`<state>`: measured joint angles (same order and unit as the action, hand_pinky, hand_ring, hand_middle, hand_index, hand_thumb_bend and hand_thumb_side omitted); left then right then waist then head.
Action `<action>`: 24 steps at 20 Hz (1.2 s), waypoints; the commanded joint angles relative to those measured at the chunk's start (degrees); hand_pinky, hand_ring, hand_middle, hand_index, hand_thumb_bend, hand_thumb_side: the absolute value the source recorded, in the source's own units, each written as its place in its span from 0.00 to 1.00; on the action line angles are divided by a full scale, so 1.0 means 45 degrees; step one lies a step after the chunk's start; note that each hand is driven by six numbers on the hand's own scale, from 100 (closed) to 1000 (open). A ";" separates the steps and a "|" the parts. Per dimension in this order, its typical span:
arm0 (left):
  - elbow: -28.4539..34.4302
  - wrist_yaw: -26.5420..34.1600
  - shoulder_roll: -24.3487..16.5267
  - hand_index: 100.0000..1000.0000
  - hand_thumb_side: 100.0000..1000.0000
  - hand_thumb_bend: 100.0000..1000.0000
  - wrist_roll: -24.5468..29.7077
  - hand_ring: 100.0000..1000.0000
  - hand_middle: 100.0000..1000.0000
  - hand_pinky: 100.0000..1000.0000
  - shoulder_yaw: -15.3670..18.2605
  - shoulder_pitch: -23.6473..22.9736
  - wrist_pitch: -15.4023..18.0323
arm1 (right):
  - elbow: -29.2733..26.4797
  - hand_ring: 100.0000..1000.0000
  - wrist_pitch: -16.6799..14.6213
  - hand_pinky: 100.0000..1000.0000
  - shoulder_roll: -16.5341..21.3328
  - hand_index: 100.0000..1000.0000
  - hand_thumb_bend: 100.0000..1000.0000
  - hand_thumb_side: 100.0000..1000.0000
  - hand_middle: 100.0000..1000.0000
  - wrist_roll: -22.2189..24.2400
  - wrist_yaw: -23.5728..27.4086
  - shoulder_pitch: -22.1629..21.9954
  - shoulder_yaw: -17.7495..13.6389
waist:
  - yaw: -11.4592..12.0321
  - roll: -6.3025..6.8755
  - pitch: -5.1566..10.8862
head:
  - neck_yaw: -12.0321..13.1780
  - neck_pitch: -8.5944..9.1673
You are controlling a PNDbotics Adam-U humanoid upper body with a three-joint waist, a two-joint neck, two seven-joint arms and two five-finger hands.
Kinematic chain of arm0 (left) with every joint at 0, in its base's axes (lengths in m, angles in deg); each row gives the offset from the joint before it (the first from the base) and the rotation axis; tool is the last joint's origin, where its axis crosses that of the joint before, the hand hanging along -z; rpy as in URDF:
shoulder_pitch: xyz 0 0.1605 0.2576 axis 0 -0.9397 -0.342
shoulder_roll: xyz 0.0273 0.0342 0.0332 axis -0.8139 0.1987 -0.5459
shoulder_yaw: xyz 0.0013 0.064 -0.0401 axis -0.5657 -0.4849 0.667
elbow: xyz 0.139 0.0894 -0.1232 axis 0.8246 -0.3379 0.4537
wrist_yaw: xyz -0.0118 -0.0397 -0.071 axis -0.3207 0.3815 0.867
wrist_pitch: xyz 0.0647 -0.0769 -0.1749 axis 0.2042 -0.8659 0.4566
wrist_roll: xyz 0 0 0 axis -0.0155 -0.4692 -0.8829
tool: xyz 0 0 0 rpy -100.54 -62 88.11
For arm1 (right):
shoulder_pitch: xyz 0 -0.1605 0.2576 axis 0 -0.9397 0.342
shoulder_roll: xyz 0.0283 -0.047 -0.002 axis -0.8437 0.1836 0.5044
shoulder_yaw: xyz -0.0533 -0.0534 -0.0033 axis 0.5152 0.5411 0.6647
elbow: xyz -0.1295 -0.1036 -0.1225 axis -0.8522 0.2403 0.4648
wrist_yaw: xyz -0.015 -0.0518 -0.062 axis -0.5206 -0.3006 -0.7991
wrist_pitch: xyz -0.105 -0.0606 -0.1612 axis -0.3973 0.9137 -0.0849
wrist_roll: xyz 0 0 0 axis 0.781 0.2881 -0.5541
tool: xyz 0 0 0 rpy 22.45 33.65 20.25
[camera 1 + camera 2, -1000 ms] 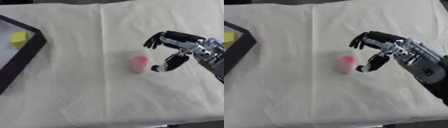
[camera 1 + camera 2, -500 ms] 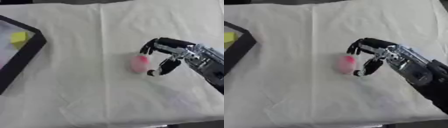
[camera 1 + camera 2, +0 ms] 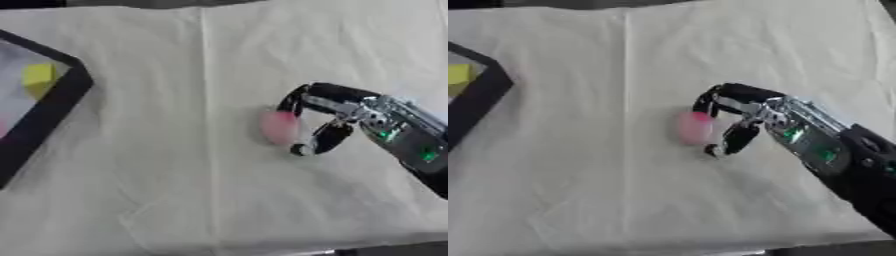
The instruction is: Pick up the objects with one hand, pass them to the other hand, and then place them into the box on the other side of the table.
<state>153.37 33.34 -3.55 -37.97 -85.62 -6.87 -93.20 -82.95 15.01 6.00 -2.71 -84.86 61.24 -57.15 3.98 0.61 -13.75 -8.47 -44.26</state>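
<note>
One small, soft-edged pink object (image 3: pixel 279 127) lies mid-cloth on the cream tablecloth (image 3: pixel 175 175). The black-and-silver right hand (image 3: pixel 325 114), entering from 4 o'clock, curls around it, apparently touching. The black-rimmed box (image 3: pixel 54 107) at 9 o'clock holds a yellow block (image 3: pixel 38 77).

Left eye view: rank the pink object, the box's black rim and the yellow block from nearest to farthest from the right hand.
1. Pink object, at the right hand's curled fingers, mid-table.
2. Box's black rim, at the table's left.
3. Yellow block, inside the box, just beyond the rim.
</note>
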 commanded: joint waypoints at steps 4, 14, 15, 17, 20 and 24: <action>0.0201 -0.0059 -0.0232 0.75 0.52 0.31 0.0071 0.71 0.71 0.75 0.0045 0.0059 0.0074 | 0.0112 0.57 0.0223 0.76 0.0014 0.63 0.46 0.00 0.48 -0.0453 0.0077 0.0125 -0.0022 | 0.0052 0.0110 -0.0058 | -0.0058 0.0031; 0.0168 -0.0146 -0.0218 0.75 0.52 0.30 0.0210 0.71 0.71 0.75 0.0044 0.0029 0.0087 | -0.0577 0.55 0.0707 0.75 0.0207 0.60 0.41 0.00 0.45 -0.0266 0.0876 0.0120 -0.0125 | 0.0027 0.0110 -0.0052 | -0.0045 0.0031; 0.0163 -0.0157 -0.0216 0.75 0.52 0.30 0.0229 0.71 0.71 0.76 0.0042 0.0020 0.0088 | -0.0666 0.55 0.0738 0.75 0.0240 0.60 0.40 0.00 0.45 -0.0221 0.0891 0.0122 -0.0155 | 0.0021 0.0108 -0.0052 | -0.0045 0.0031; 0.0158 -0.0177 -0.0217 0.75 0.52 0.30 0.0254 0.71 0.71 0.76 0.0046 0.0016 0.0091 | -0.0826 0.55 0.0814 0.75 0.0304 0.62 0.33 0.00 0.46 -0.0142 0.0943 0.0126 -0.0210 | 0.0008 0.0103 -0.0049 | -0.0038 0.0031; 0.0164 -0.0197 -0.0229 0.75 0.52 0.30 0.0284 0.71 0.71 0.76 0.0045 0.0025 0.0100 | -0.1086 0.55 0.0959 0.75 0.0411 0.63 0.28 0.00 0.47 -0.0041 0.1028 0.0149 -0.0306 | -0.0012 0.0096 -0.0033 | -0.0026 0.0031; 0.0161 -0.0209 -0.0235 0.75 0.53 0.30 0.0318 0.71 0.71 0.75 0.0049 0.0006 0.0103 | -0.1382 0.52 0.1272 0.73 0.0461 0.60 0.24 0.00 0.45 -0.0093 0.1294 0.0173 -0.0487 | -0.0045 0.0091 -0.0005 | -0.0031 0.0031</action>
<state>153.37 32.81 -3.53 -36.70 -85.90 -7.30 -92.75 -87.71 20.25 6.31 -3.00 -79.58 61.21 -58.22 3.84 0.61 -13.75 -8.64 -44.26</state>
